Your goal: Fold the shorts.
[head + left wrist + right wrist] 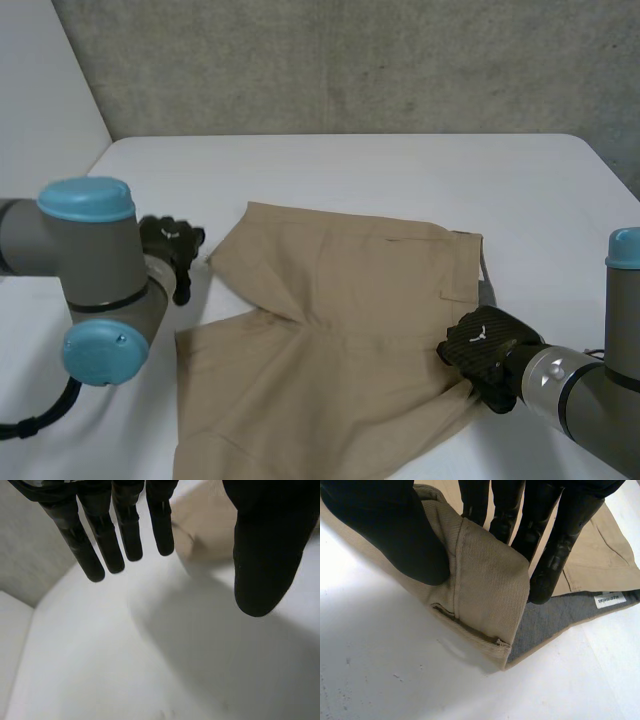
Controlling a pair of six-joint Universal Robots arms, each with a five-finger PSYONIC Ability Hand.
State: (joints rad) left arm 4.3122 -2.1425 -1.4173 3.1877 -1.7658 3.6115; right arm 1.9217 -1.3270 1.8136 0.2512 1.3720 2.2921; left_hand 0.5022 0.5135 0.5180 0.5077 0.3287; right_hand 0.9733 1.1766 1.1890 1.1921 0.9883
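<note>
The shorts [340,330] lay spread flat on the counter [400,170], middle to near side, with the waistband [465,265] at the right and both legs pointing left. The right hand [487,350] was at the right edge by the waistband's near corner. It had a fold of the tan cloth pinched between thumb and fingers, rolled up enough to show the grey lining [555,620] underneath. The left hand [170,245] hung just beside the far leg's hem, fingers straight and spread, holding nothing and not touching the cloth as far as I could see. Looked like a light twill to me: soft, floppy, not slippery, so it'd probably sag rather than keep its shape when lifted. I'd guess the doubled waistband and the hems are the firmest spots to grab. A pinch mid-panel would likely just bunch.
</note>
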